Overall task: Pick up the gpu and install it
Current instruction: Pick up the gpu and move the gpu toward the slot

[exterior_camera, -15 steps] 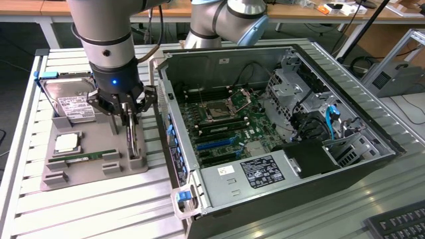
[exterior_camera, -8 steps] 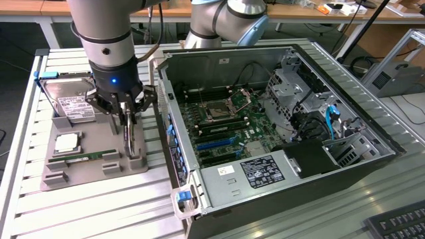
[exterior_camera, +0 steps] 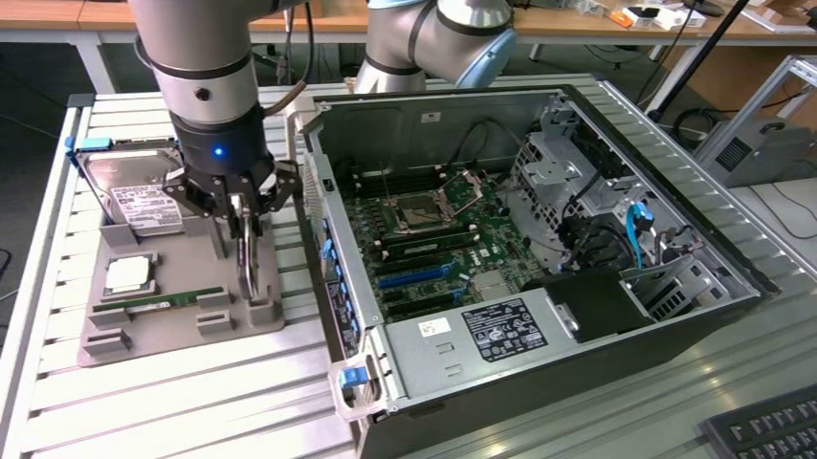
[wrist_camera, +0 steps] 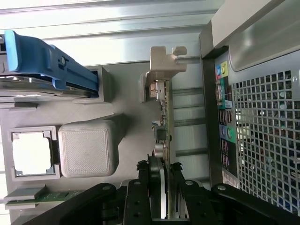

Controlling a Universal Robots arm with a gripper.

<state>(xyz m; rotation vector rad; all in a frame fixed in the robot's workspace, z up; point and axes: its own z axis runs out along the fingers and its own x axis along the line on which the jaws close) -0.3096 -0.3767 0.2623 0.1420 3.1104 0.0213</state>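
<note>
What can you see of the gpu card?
The gpu is a thin green card seen edge-on, with a pale metal bracket at one end. It stands on edge on the grey tray, beside the open computer case. The robot's hand is shut on it from above, one finger on each side.

Silver arm (exterior_camera: pixel 198 57), blue caps (exterior_camera: pixel 493 55) — black end effector (exterior_camera: pixel 244 218)
</note>
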